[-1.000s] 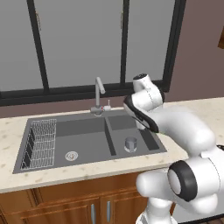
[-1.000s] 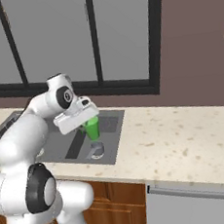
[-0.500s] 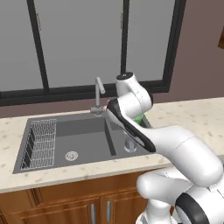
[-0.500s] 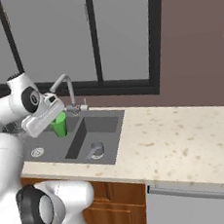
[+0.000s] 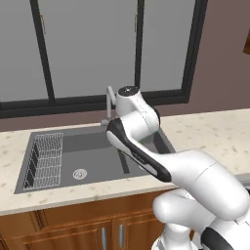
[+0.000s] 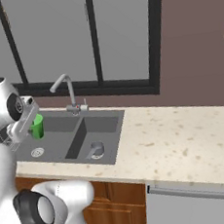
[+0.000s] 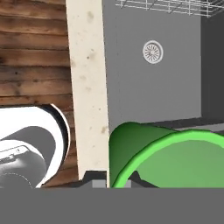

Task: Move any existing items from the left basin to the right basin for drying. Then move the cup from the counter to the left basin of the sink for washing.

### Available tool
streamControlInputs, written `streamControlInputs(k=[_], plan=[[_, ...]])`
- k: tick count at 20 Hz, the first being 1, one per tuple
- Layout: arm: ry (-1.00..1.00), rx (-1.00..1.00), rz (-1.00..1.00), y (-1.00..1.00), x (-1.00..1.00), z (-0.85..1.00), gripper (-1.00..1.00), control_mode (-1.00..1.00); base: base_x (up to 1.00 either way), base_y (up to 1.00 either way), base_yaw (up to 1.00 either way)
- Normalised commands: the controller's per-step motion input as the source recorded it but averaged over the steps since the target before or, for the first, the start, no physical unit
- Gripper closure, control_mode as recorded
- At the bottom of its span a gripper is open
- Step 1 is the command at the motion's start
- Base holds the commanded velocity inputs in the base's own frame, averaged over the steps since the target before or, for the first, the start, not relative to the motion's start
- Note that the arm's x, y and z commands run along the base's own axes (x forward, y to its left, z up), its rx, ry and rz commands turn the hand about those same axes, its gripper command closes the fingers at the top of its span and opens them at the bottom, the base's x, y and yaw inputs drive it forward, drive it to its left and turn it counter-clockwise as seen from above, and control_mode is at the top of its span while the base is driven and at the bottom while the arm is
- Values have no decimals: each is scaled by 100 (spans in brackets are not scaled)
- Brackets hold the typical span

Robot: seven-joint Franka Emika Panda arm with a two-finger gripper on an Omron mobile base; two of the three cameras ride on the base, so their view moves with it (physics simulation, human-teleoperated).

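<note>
My gripper (image 6: 30,124) is shut on the cup (image 6: 37,126), a small bright green tumbler, and holds it in the air over the left basin (image 6: 53,139) of the sink. In the hand view the cup (image 7: 166,157) lies close below the camera between the fingertips (image 7: 94,179), above the basin floor with its round silver drain (image 7: 152,51) and the white wire rack (image 7: 166,6). The right basin (image 6: 103,127) holds a grey metallic cylinder (image 6: 96,149). In the left base view my arm hides the gripper and part of the right basin (image 5: 163,141); the left basin (image 5: 93,156) lies open to view.
The slim silver faucet (image 6: 67,89) rises at the divider, right of the cup. Beige speckled counter (image 6: 180,141) stretches to the right of the sink. The front counter strip (image 7: 87,87) and brown wooden cabinets (image 7: 30,43) lie beside the basin. Dark window frames stand behind.
The arm has swung left with the cup in its gripper, from over the right basin, past the faucet, to over the left basin.
</note>
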Motion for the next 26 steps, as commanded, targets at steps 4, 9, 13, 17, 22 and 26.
streamControlInputs(k=[4, 9, 13, 17, 22, 26], plan=[[0, 0, 32, 59, 10, -9, 100, -100, 0, 0, 0], [4, 0, 15, 45, 55, -27, 100, -100, 0, 0, 0], [8, -1, 8, 32, 63, -40, 100, -100, 0, 0, 0], [7, 0, 8, 16, 59, -44, 100, -100, 0, 0, 0], [6, 0, 10, 1, 54, -53, 100, -100, 0, 0, 0], [6, -2, 8, 5, 55, -55, 100, -100, 0, 0, 0]])
